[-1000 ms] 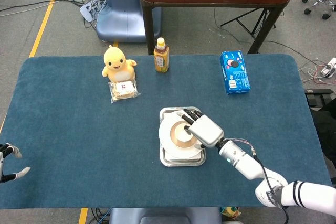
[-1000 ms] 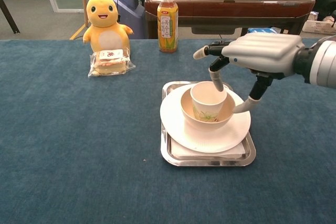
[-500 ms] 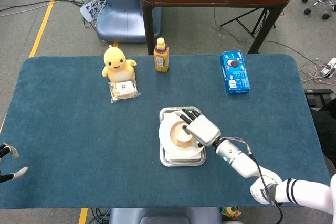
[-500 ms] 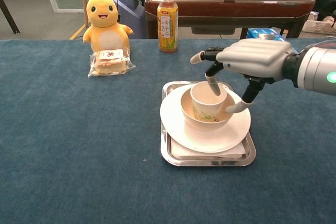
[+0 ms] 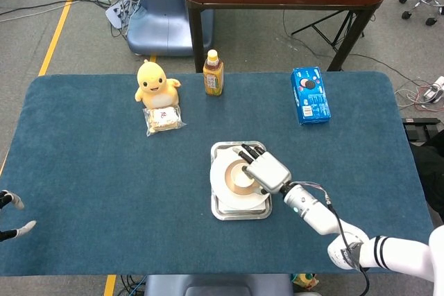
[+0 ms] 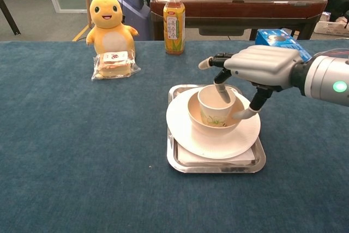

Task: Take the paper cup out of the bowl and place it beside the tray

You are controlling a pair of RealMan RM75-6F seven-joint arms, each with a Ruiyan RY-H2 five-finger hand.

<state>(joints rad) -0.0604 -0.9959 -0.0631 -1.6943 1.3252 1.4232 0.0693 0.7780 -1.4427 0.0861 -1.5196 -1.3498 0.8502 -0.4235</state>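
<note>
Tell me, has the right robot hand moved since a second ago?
Yes. The right robot hand has come down and leftward over the paper cup, with one finger now dipping inside its rim.

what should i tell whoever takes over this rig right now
Right hand: over the paper cup, a finger dipping inside its rim and the thumb low beside the bowl; no firm grip visible yet.
Left hand: idle at the table's near left edge, holding nothing.
Cup stands upright in the bowl, bowl on the plate, plate on the tray.
Done: reach to the cup.
Left: grip the cup, lift it out, set it on the cloth beside the tray.
</note>
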